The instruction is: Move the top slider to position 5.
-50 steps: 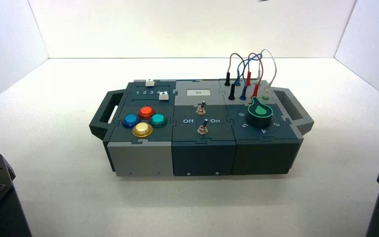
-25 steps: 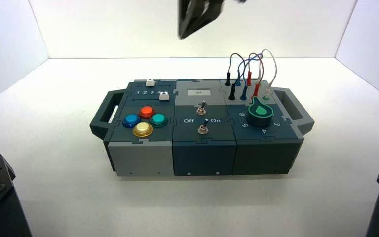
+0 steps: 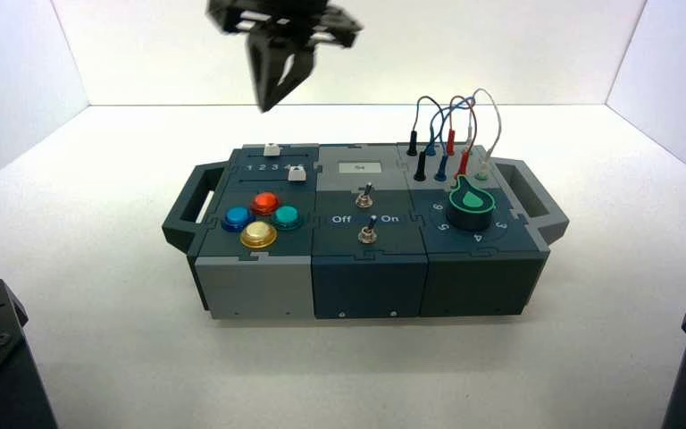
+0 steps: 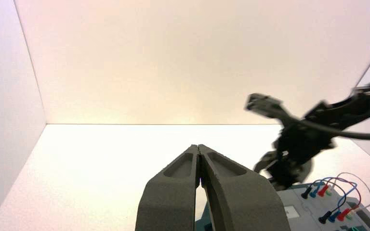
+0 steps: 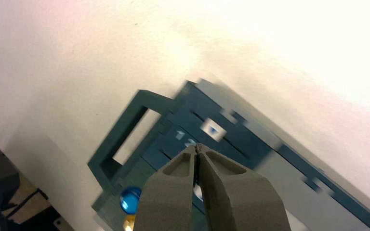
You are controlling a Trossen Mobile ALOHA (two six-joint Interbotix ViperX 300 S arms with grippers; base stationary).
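Note:
The top slider (image 3: 271, 149) is a tiny white knob at the back left of the dark box (image 3: 366, 277). It shows blurred in the right wrist view (image 5: 213, 129). The printed row 1 2 3 4 (image 3: 268, 167) lies just in front of it. The twin white knob (image 3: 297, 173) stands at the row's right end, and I cannot make out the 5. My right gripper (image 3: 266, 105) hangs shut, high above and behind the slider block; its tips (image 5: 197, 147) point down at that block. My left gripper (image 4: 198, 147) is shut and empty, away from the box.
Blue (image 3: 236, 218), red (image 3: 265, 202), green (image 3: 287, 215) and yellow (image 3: 257, 235) buttons sit in front of the sliders. Two toggle switches (image 3: 366, 195) stand mid-box. A green knob (image 3: 471, 204) and plugged wires (image 3: 451, 125) are at the right. Handles stick out at both ends.
My right arm has come into the high view from the top and swung left and down, to above the box's back left. The box and its parts have not moved.

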